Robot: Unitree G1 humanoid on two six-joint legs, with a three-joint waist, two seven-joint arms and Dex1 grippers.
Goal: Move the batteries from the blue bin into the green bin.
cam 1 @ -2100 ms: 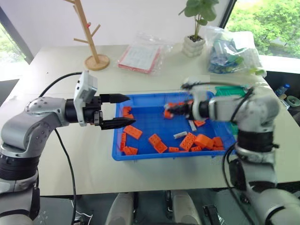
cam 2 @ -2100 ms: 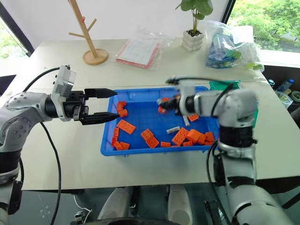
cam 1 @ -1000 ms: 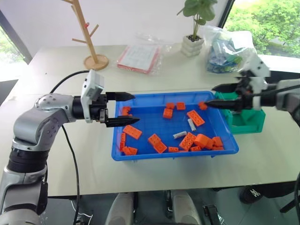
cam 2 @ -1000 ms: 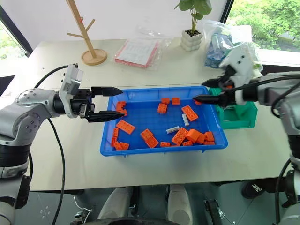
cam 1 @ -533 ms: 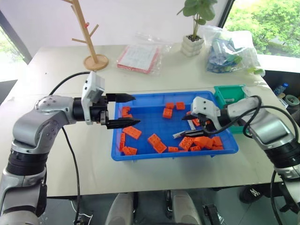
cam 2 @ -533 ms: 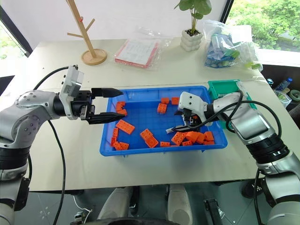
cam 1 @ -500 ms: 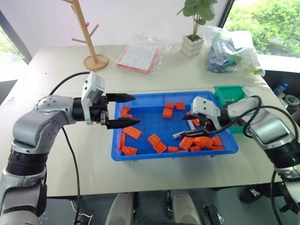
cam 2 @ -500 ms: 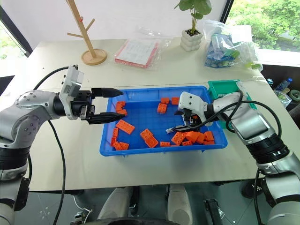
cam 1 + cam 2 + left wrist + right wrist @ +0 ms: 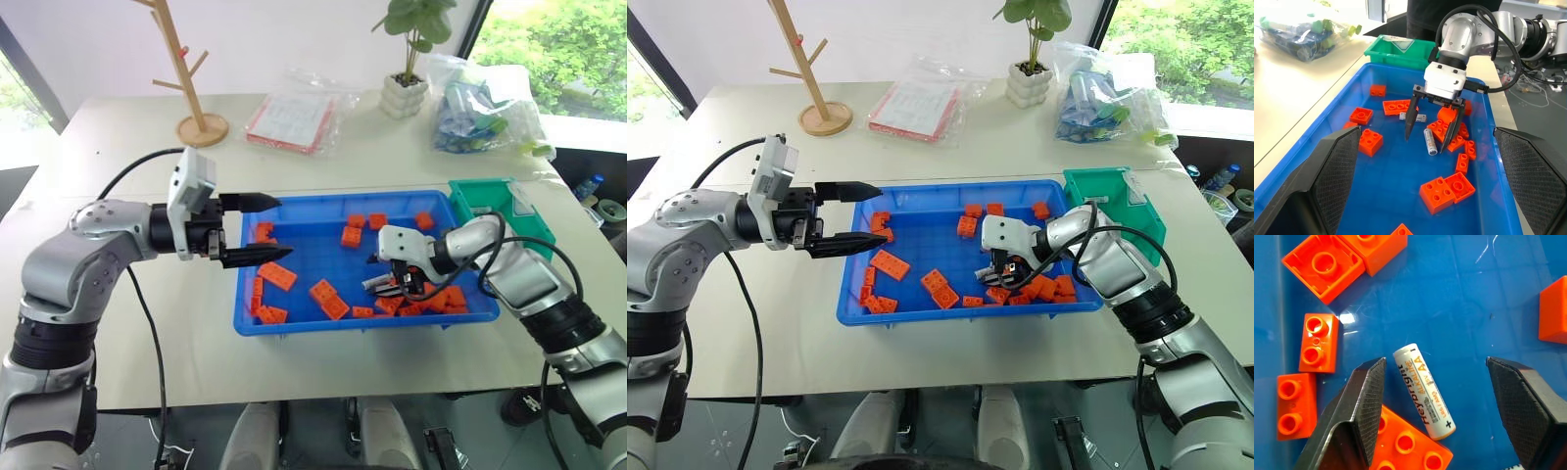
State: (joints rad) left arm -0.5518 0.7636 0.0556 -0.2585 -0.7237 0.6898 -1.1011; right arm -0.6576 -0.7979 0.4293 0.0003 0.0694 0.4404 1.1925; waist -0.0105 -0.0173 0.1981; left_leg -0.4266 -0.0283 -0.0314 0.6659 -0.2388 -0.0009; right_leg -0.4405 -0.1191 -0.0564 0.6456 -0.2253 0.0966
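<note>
On the pale surface, the blue bin is seen with orange bricks scattered over its floor. The right gripper is lowered into the right half of the bin, its fingers spread, with one battery lying on the blue floor between them. In the right wrist view the battery is seen closer to one finger than the other, untouched by either, its lower end just beside an orange brick. A second battery is seen in the left wrist view lying on the bin floor just past the gripper, near other bricks.

The left gripper is held over the bin's left rim, pointed level toward the right, its fingers spread and nothing held between them.

Just beyond the bin's far right corner the green bin is placed; its contents, if any, cannot be made out.

Farther back on the surface, a wooden peg stand, a flat clear packet, a potted plant and a filled plastic bag are seen.
</note>
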